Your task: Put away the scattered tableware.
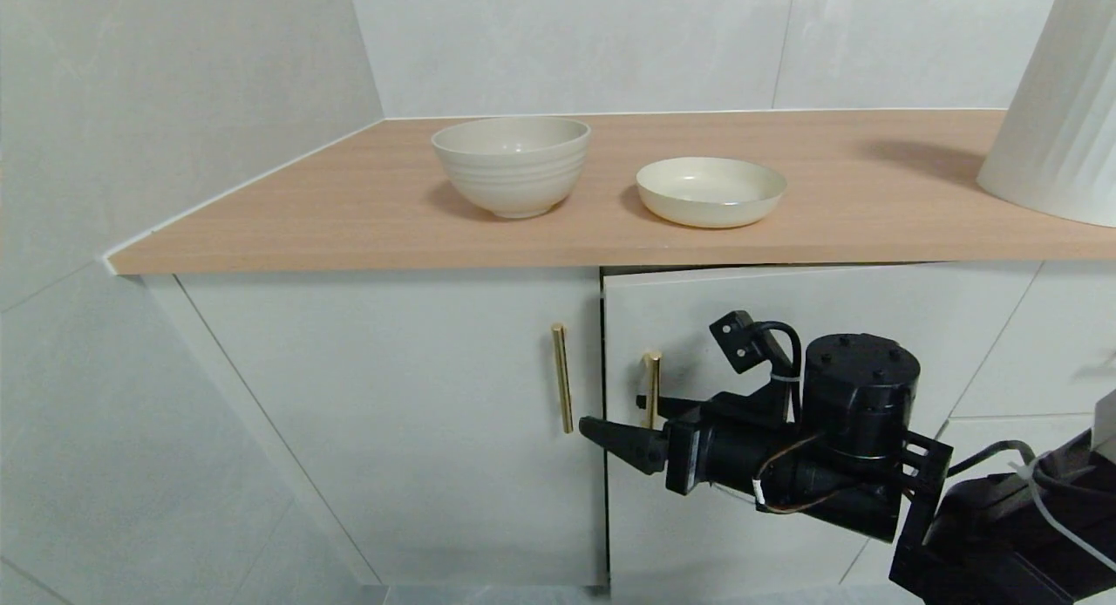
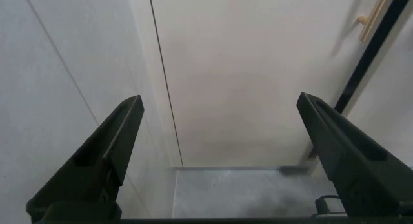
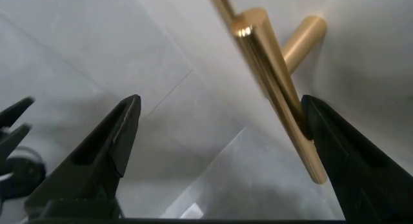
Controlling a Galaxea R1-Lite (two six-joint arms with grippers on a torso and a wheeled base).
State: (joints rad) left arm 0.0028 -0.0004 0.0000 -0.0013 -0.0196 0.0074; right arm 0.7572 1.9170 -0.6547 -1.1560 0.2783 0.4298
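The counter (image 1: pixel 349 213) is running across the upper half of the head view, its front edge overhanging two white doors. One bowl (image 1: pixel 511 165) is sitting upper centre and one dish (image 1: pixel 711 191) just to its right. They are near each other but apart, both set back from the front edge with bare wood all around them. A white ribbed object (image 1: pixel 1055 108) is occupying the upper right corner of the counter, well apart from the dish.

Below, the left door (image 1: pixel 392 431) is lying flush, while the right door (image 1: pixel 785 300) is showing a dark gap along its top edge. Two gold handles are standing upright on either side of the seam, the left handle (image 1: pixel 562 378) and the right handle (image 1: pixel 651 383).

The right gripper (image 1: pixel 615 420) is sitting at lower right, level with the right handle (image 3: pixel 271 75). Its jaws are spread wide, and the bar is passing between them close to one finger (image 3: pixel 335 146), not clamped.

The left gripper (image 2: pixel 219 101) is also gaping, holding nothing, and is facing a door panel and the grey floor (image 2: pixel 239 192) beneath it. Pale tiled wall (image 1: pixel 157 108) is closing in the left side.
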